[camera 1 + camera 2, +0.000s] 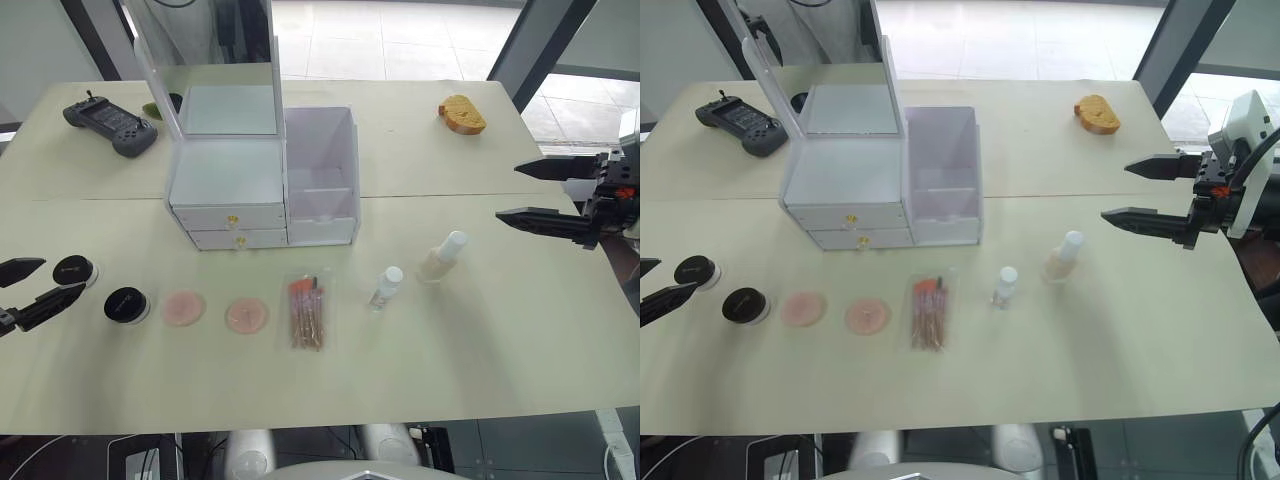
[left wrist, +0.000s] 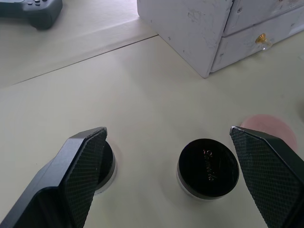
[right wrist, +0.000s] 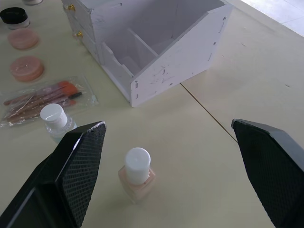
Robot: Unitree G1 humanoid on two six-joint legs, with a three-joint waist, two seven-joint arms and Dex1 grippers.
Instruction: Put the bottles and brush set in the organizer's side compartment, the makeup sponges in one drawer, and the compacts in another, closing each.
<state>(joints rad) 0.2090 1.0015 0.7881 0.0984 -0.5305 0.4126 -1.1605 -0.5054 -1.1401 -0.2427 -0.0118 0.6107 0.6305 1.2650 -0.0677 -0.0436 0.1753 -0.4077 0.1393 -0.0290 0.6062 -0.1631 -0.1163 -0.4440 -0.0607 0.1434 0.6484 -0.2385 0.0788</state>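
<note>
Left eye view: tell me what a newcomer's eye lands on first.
The white organizer at the table's middle, mirror lid up and both drawers shut. In front of it runs a row: two compacts, two pink makeup sponges, the brush set and two bottles. The open left gripper and right gripper hover at either end.

We see bright, even daylight over the tabletop (image 1: pixel 520 330), strongest from the washed-out tiled floor (image 1: pixel 400 40) beyond its far edge. Shadows are faint and soft, falling just beside the bottles (image 1: pixel 430 265). In the wrist views the black fingers (image 2: pixel 80 171) look slightly soft.
</note>
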